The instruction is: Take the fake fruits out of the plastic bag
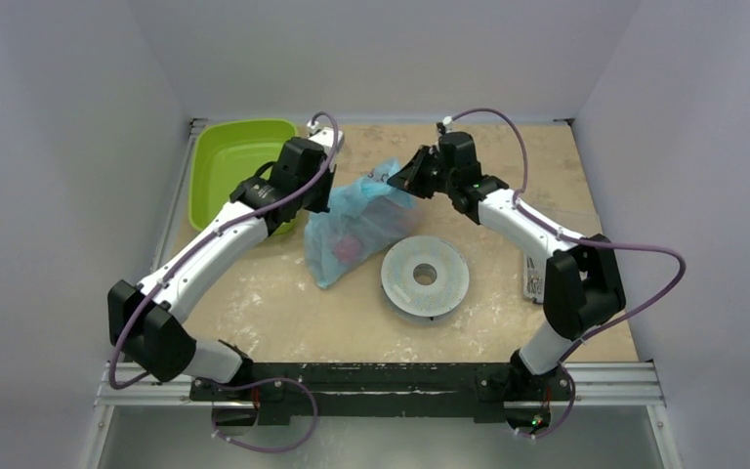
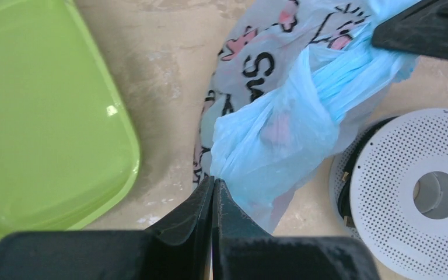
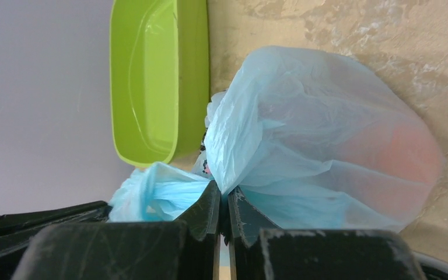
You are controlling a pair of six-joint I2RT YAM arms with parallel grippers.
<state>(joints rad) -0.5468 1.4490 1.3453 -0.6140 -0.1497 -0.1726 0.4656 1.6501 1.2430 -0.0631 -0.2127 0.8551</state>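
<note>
Left of centre, the left gripper is pinched tight on the plastic bag. At centre, the fake fruits show reddish inside it. The right gripper clamps another fold. Pulling apart might tear the thin film, or a pinch may slip. Below lies a scuffed beige table, with a lime tray at upper left and grey walls around.

Lime-green tray sits at the back left of the scuffed tan table, with a round white perforated disc lying flat nearer the middle.

Bright even light, soft shadows; glare on tray; wrist fg blurry.
</note>
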